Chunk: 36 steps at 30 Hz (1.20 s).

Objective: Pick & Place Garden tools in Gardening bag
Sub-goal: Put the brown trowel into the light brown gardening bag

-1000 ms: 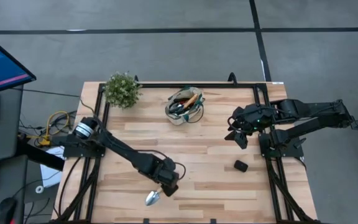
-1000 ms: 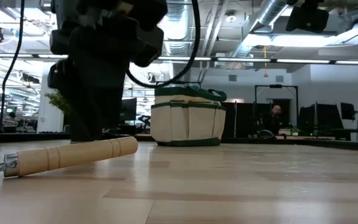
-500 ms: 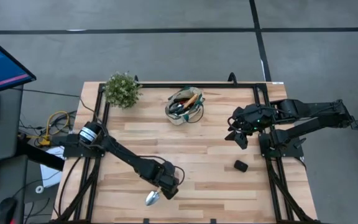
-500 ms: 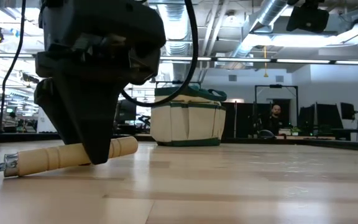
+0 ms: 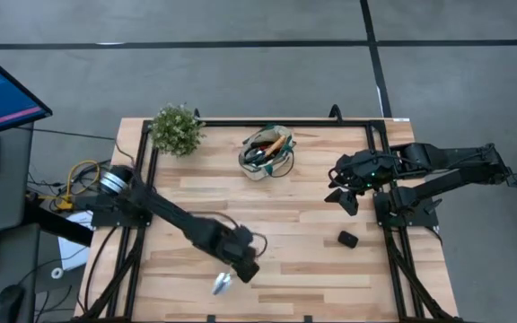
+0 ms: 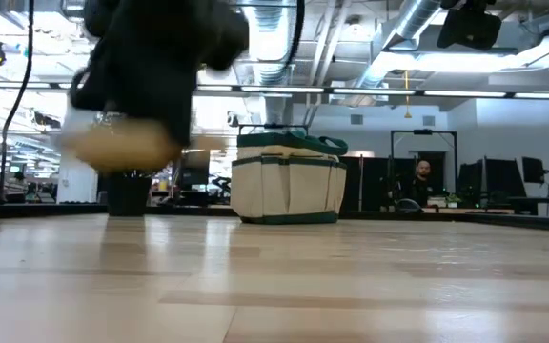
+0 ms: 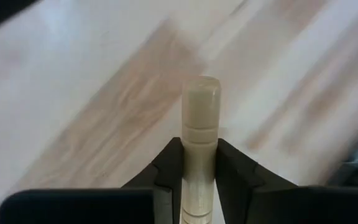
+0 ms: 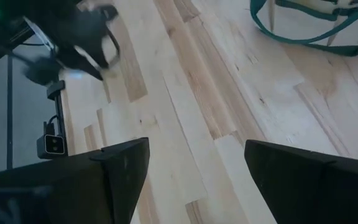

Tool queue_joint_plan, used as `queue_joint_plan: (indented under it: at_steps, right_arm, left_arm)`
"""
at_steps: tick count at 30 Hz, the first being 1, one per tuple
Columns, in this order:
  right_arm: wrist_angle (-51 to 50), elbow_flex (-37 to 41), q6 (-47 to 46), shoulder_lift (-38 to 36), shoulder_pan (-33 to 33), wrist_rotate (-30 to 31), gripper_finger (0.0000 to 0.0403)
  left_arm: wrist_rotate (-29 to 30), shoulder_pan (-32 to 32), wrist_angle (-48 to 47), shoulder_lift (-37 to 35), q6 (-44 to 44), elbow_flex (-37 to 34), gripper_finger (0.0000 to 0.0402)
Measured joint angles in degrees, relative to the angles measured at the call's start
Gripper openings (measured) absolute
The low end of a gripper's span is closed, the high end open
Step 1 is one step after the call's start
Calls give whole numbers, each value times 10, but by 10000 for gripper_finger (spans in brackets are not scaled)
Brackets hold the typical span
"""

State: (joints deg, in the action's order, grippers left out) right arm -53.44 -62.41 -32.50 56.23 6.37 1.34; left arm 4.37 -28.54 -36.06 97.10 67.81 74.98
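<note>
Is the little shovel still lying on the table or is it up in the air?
Up in the air. The left gripper is shut on the shovel's wooden handle, and the low view shows it above the table.

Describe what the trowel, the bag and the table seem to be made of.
Trowel: shiny silver blade, probably metal; pale matte handle, likely wood, clamped in the left pincer.
Bag: beige cloth with dark green trim, seemingly canvas; it sags softly.
Table: light wooden planks with visible grain.
</note>
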Motion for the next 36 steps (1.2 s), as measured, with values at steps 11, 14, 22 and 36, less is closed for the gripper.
queue_joint_plan:
  at_steps: [11,14,22,36]
  right_arm:
    - [1,0,2,0,0,2,256]
    - [3,0,15,0,0,2,256]
    - [4,0,16,0,0,2,256]
    - [36,0,14,0,0,2,256]
  left_arm:
    - [200,12,51,-251,-47,1,64]
    - [237,11,106,-310,-109,1,64]
    - [178,10,332,-388,-320,2,63]
    - [-86,10,569,-389,-455,2,63]
